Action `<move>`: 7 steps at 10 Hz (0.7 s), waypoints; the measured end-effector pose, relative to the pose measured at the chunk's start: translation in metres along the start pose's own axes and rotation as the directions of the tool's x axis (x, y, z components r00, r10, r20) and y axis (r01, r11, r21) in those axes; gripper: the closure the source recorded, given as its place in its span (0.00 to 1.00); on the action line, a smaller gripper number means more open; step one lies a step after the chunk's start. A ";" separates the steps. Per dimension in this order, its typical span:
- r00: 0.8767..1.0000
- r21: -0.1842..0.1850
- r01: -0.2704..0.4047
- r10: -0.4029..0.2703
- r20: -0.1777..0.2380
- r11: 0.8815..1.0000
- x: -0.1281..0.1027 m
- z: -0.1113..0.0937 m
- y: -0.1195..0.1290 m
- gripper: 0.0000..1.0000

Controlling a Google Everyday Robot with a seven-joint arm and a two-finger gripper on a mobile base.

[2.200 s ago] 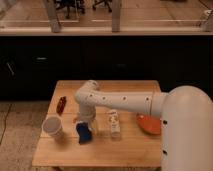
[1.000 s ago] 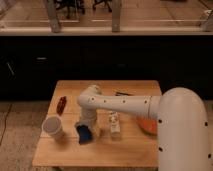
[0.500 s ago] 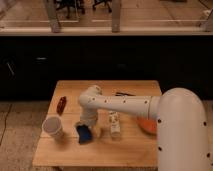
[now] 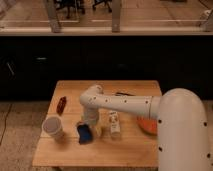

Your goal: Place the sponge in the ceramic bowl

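The dark-blue sponge (image 4: 84, 133) lies on the wooden table (image 4: 70, 152), left of centre near the front. My gripper (image 4: 90, 124) hangs open at the end of the white arm, pointing down at the sponge's far right end, and the sponge rests on the table. The orange-red ceramic bowl (image 4: 146, 125) sits at the right of the table; the arm's large white body hides most of it.
A white bottle (image 4: 115, 124) lies just right of the gripper. A pale grey cup (image 4: 52, 127) stands left of the sponge. A dark reddish oblong case (image 4: 61, 104) lies at the far left, and a small black item (image 4: 122, 93) at the back edge.
The gripper has come down over the sponge. In the last second it has barely moved. The sponge has stayed in place.
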 end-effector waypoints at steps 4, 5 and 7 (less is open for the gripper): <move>1.000 -0.003 -0.009 0.009 0.005 1.000 0.005 -0.001 0.003 0.21; 1.000 -0.005 -0.013 0.013 0.005 1.000 0.007 -0.002 0.004 0.26; 1.000 -0.007 -0.018 0.018 0.009 1.000 0.008 -0.003 0.005 0.24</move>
